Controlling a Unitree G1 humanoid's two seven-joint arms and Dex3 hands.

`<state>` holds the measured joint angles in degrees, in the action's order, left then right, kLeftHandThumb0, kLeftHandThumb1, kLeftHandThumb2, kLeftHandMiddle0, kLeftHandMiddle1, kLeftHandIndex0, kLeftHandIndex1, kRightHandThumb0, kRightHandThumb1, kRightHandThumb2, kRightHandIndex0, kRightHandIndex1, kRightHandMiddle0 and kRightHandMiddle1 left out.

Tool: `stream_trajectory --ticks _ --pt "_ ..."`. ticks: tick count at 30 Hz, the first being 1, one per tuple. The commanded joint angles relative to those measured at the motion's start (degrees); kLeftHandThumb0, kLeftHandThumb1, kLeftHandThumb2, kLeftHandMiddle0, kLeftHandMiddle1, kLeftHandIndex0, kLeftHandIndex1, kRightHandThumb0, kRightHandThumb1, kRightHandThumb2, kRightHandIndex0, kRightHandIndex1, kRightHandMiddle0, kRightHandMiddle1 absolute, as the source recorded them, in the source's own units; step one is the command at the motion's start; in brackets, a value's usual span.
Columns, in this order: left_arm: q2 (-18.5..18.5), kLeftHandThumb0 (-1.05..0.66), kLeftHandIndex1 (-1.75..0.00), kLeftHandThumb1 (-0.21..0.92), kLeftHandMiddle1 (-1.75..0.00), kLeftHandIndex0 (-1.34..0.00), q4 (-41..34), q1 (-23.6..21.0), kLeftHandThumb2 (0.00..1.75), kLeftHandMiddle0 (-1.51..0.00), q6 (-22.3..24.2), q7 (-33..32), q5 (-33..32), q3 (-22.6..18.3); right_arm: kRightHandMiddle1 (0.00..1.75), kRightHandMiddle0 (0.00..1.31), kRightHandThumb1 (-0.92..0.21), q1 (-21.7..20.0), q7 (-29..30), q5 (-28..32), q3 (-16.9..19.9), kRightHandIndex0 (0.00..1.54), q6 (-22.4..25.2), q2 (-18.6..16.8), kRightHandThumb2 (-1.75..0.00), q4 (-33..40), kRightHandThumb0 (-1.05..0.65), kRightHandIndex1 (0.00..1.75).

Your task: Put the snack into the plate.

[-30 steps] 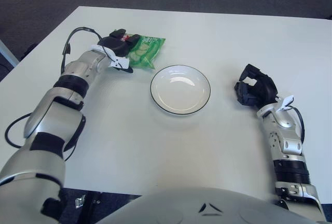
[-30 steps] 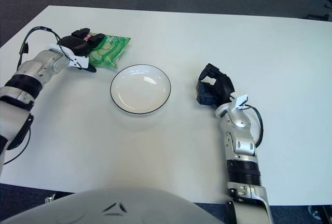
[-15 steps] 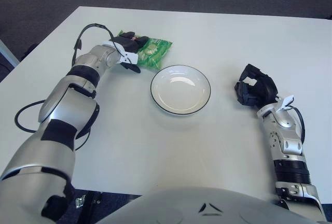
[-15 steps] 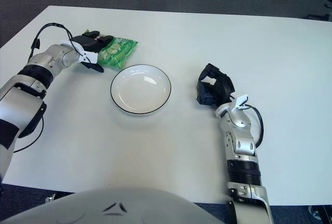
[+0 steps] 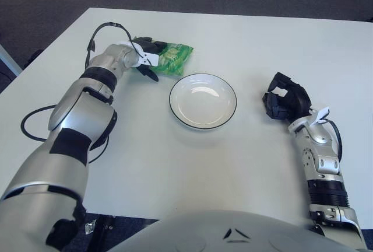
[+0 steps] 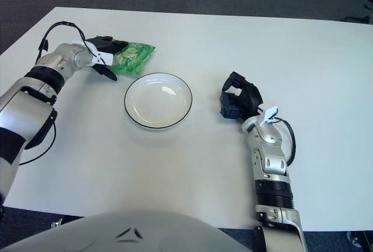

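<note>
A green snack bag [image 5: 175, 57] lies just beyond and left of the white, dark-rimmed plate [image 5: 203, 101]. My left hand [image 5: 152, 60] covers the bag's left end, black fingers stretched out over its top and the thumb apart in front of it, so it is not shut on the bag. Whether the bag is off the table cannot be told. Nothing is in the plate. Right of the plate shows my right hand [image 5: 283, 101], fingers curled with nothing in them.
The white table [image 5: 175, 164] reaches well past the plate on every side. Its far edge [image 5: 233, 14] borders dark carpet. A black cable [image 5: 99, 30] loops over my left wrist.
My left hand has pushed the snack bag a little to the right, towards the plate's far-left side. The right hand has not moved.
</note>
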<state>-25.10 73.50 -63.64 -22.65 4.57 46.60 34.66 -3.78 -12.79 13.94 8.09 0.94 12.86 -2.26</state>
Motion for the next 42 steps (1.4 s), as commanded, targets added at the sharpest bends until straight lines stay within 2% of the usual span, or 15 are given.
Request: stream_trajectory --ticks 1,2,3,5,7,13,23,29,38,42 --pt "0.2 -0.44 -1.43 0.46 -1.42 -0.17 1.2 5.3 0.79 -0.33 0.9 -6.8 2.7 2.5 1.75 0.65 -0.27 4.2 -0.3 -0.3 -1.2 1.29 1.6 -2.4 -1.37 -4.3 -0.5 1.75" --pt "0.2 -0.11 -1.54 0.39 -1.54 -0.28 1.4 6.7 1.0 -0.44 1.7 -10.4 2.8 2.6 1.75 0.65 -0.27 4.2 -0.3 -0.4 -1.2 1.29 1.7 -2.3 -1.37 -4.2 -0.5 1.75" --pt "0.3 0.1 -1.62 0.35 -1.61 -0.38 1.7 7.5 1.12 -0.51 2.2 -12.7 2.8 2.7 1.75 0.65 -0.27 4.2 -0.2 -0.5 -1.2 1.29 1.7 -2.3 -1.37 -4.2 -0.5 1.75" --pt "0.5 0.28 -1.68 0.32 -1.68 -0.47 2.2 8.9 1.24 -0.57 3.3 -16.7 2.6 2.6 1.75 0.66 -0.27 4.0 -0.1 -0.7 -1.2 1.29 1.8 -2.2 -1.38 -4.3 -0.5 1.75" --pt "0.8 0.4 -1.72 0.3 -1.72 -0.58 2.5 9.7 1.31 -0.6 4.3 -20.5 1.6 1.7 1.75 0.66 -0.26 4.0 0.0 -0.7 -1.2 1.29 2.0 -2.1 -1.38 -4.3 -0.5 1.75" --pt "1.0 0.48 -1.74 0.26 -1.74 -0.74 2.6 10.2 1.38 -0.65 4.6 -24.8 -0.9 -0.3 1.75 0.66 -0.26 3.9 0.1 -0.6 -1.2 1.29 2.2 -2.1 -1.38 -4.4 -0.5 1.75" --pt "0.4 0.51 -1.75 0.2 -1.75 -0.89 1.9 9.6 1.46 -0.7 4.5 -27.5 -3.8 -2.9 1.75 0.66 -0.26 3.7 -0.1 -0.6 -1.1 1.29 2.5 -1.8 -1.39 -4.6 -0.5 1.75" --pt "-0.9 0.52 -1.75 0.18 -1.75 -0.94 -0.7 8.5 1.48 -0.72 3.8 -28.4 -3.7 -3.2 1.75 0.66 -0.26 3.3 -0.3 -0.8 -1.1 1.29 2.3 -1.4 -1.39 -5.3 -0.5 1.75" --pt "-0.9 0.53 -1.75 0.16 -1.75 -0.98 -3.3 7.4 1.51 -0.74 6.5 -29.5 -3.5 -3.4 1.75 0.66 -0.26 2.9 -0.8 -0.7 -1.1 1.3 1.7 -1.2 -1.39 -6.5 -0.5 1.75" --pt "-1.4 0.53 -1.75 0.16 -1.75 -0.98 -7.2 6.8 1.51 -0.74 6.1 -31.1 -3.4 -3.9 1.75 0.66 -0.26 2.7 -1.1 -0.6 -0.9 1.3 1.5 -1.2 -1.39 -6.9 -0.5 1.75"
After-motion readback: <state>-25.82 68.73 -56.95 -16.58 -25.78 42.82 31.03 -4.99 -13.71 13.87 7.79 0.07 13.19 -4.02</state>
